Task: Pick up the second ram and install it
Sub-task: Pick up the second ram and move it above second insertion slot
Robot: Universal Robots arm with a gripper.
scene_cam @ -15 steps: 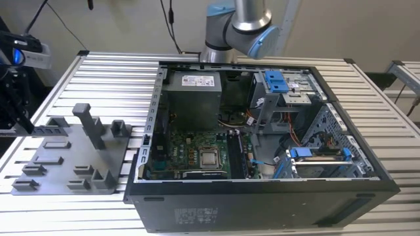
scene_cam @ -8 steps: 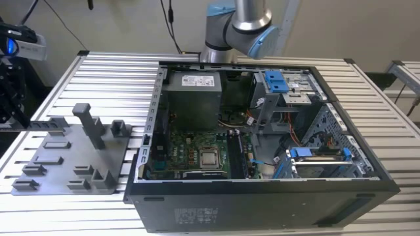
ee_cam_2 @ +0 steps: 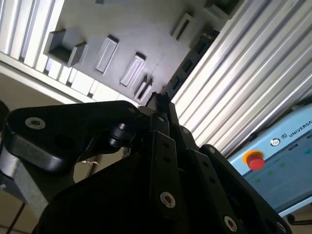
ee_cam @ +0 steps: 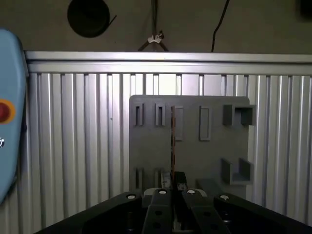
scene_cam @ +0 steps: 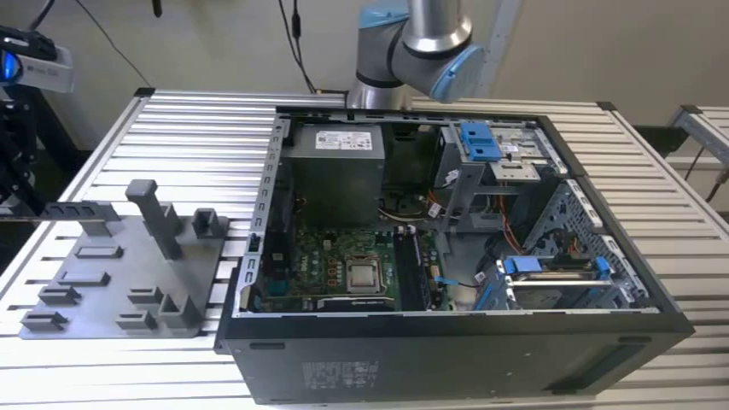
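My gripper [ee_cam: 174,183] is shut on the second ram [ee_cam: 172,141], a thin dark stick that juts out from the fingertips. The first wrist view shows the stick edge-on. In the second wrist view the ram [ee_cam_2: 190,63] shows its flat side with black chips, reaching away from the gripper [ee_cam_2: 160,100]. Behind it in both wrist views lies the grey tray [ee_cam: 195,156] [ee_cam_2: 146,29] with slots and blocks; the ram hangs clear above it. In the exterior view the tray [scene_cam: 114,282] sits on the exterior view's left, beside the open computer case [scene_cam: 456,342].
The case lies open on its side, with the motherboard [scene_cam: 341,265] and its CPU socket facing up. A tall grey post [scene_cam: 154,213] stands on the tray. A blue pendant with a red button [ee_cam_2: 253,160] [ee_cam: 4,111] lies on the slatted aluminium table [scene_cam: 194,128].
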